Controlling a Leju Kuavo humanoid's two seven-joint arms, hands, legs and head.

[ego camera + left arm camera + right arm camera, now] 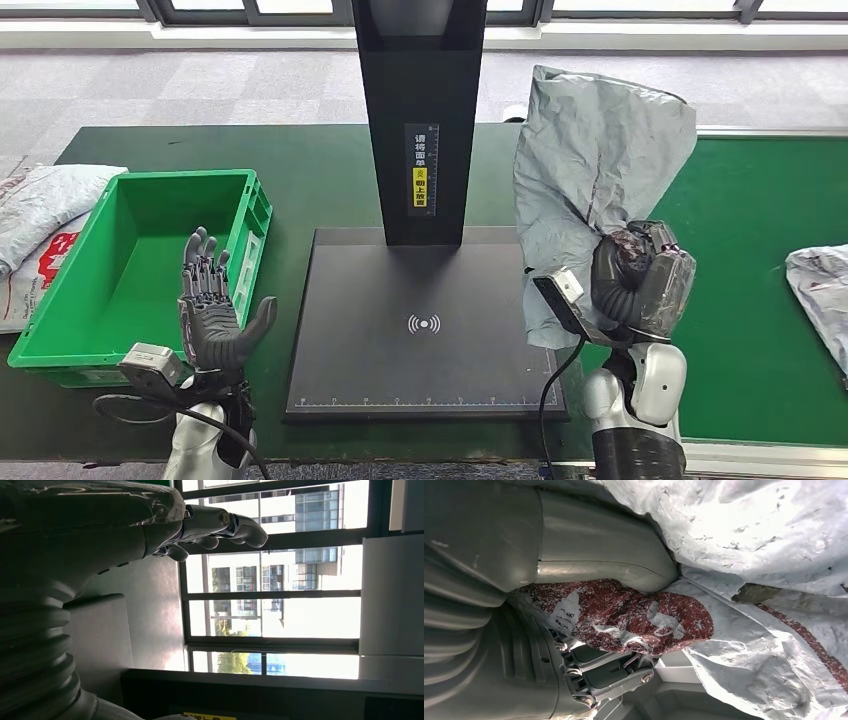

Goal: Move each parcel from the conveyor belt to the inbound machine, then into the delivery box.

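Right hand (640, 285) grips grey parcel (598, 165) upright beside scanner; left hand (212, 310) raised, fingers spread, empty.

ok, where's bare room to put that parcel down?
The black scanner plate is bare from its post to the ruler edge. The green crate floor is bare too, though the left hand hovers at its near corner. Right hand grips the grey parcel over the plate's right edge.
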